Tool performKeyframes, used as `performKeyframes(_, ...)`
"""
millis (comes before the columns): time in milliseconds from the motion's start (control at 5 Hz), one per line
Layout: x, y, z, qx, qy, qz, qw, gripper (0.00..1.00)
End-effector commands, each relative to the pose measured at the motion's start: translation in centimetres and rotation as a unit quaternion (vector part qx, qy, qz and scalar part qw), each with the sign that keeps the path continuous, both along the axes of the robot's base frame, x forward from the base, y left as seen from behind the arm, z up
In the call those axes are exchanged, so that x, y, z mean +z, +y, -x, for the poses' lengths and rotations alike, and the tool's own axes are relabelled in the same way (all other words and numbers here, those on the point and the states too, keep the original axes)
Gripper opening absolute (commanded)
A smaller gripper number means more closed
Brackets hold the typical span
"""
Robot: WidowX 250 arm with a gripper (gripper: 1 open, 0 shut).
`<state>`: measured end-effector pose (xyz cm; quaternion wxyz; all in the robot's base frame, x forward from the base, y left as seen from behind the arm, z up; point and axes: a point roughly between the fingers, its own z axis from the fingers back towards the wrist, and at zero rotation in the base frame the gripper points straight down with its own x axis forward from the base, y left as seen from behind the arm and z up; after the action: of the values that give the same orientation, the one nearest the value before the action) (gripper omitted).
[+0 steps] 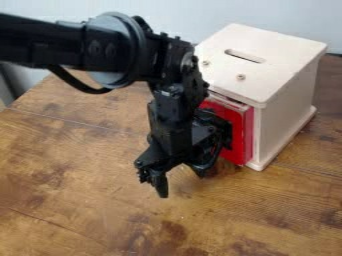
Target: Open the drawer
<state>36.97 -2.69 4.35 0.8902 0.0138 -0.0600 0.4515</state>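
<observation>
The red drawer sits low in the front of a pale wooden casing, sticking out slightly. Its black wire loop handle hangs in front of it, mostly hidden behind my fingers. My black gripper points down just in front of the drawer, close above the table. It is open, with one finger out to the left and the other beside the handle. Whether a finger touches the loop cannot be made out.
The casing has a slot on top and stands at the back right of the worn wooden table. My dark arm reaches in from the upper left across the table.
</observation>
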Motion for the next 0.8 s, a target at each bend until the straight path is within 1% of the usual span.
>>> performKeyframes(0,3.1,-2.7,-0.1,-0.059,-0.030,-0.010,0.9978,1.00)
performKeyframes(200,3.7,-2.5,-0.5,-0.080,-0.021,-0.004,0.9965,1.00)
performKeyframes(400,3.9,-3.4,-0.3,-0.068,-0.018,0.005,0.9975,0.00)
performKeyframes(600,4.3,-4.3,0.1,-0.057,-0.021,0.008,0.9981,0.00)
